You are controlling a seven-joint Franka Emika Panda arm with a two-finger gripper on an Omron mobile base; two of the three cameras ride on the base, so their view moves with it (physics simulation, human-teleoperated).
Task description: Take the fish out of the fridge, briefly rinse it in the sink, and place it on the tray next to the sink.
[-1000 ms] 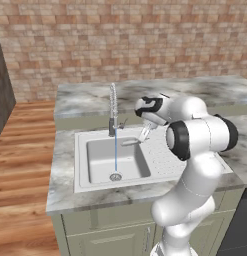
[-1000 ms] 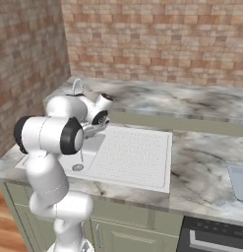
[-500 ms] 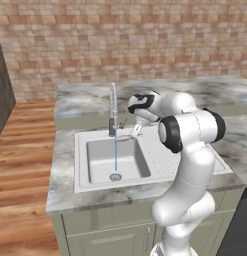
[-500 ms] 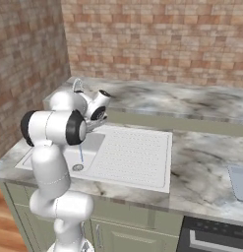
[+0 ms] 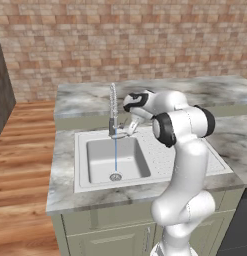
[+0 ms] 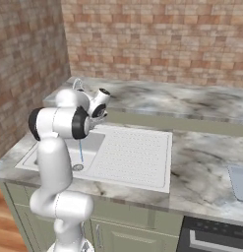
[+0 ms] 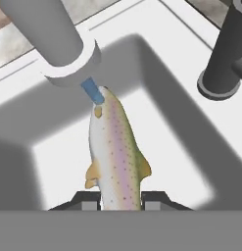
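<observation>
At the left edge of the left base view a dark slab of the fridge (image 5: 2, 95) stands beyond the wooden floor (image 5: 22, 165), well apart from the marble counter (image 5: 65, 165). The white sink (image 5: 102, 159) is let into that counter, its basin toward the counter's left end and the dotted drainboard (image 6: 130, 152) to the right of it. At the sink's back edge rises the chrome spring-coil tap (image 5: 113, 107), and a thin blue stream of water (image 5: 115, 155) drops from it straight down to the round drain (image 5: 115, 176). The white arm rises from the lower right of this view, bends at a dark elbow joint above the drainboard and reaches left and forward, so that the wrist sits just beside the tap and the hand tilts down over the basin. The gripper (image 7: 121, 198) has its two dark fingertips pressed in on the tail end of the fish (image 7: 115, 152), which it holds head away from the hand; the spotted, pink-banded body hangs over the basin with its snout right at the blue jet under the tap's grey spout (image 7: 59, 37). Far to the right, at the counter's right edge in the right base view, lies the pale grey-blue tray (image 6: 238, 182).
</observation>
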